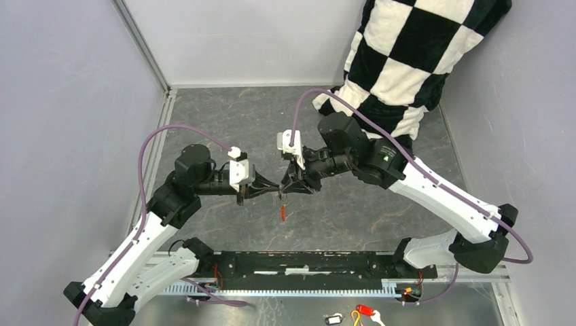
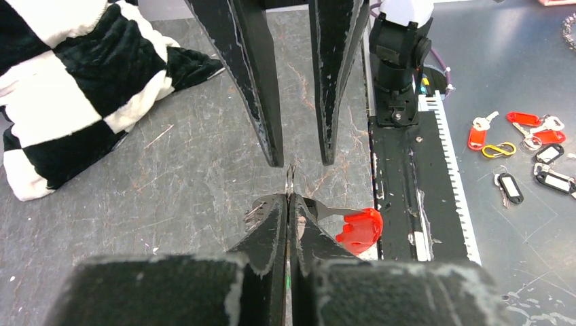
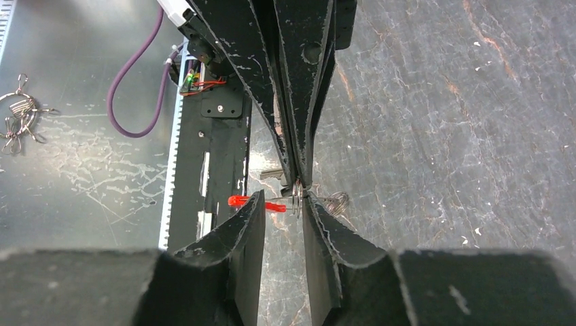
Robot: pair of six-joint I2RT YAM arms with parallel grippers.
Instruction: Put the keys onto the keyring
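Observation:
Both grippers meet tip to tip above the middle of the table. My left gripper (image 2: 289,204) is shut on the keyring (image 2: 290,178), a thin silvery ring that sticks out edge-on past its tips. Small wire loops (image 2: 255,213) show beside its left finger. The red key (image 2: 360,229) hangs from the ring by its metal blade; from above it dangles below the tips (image 1: 282,214). My right gripper (image 3: 282,204) is open, its fingertips (image 3: 253,207) either side of the ring (image 3: 297,198), which sits close to its right-hand finger. No green or dark key is clearly visible on the ring.
A black-and-white checkered cloth (image 1: 407,61) lies at the back right. A black rail (image 1: 299,261) runs along the near edge. Beyond it, spare tags and keys (image 2: 523,136) lie on the metal surface, along with wire rings (image 3: 20,115).

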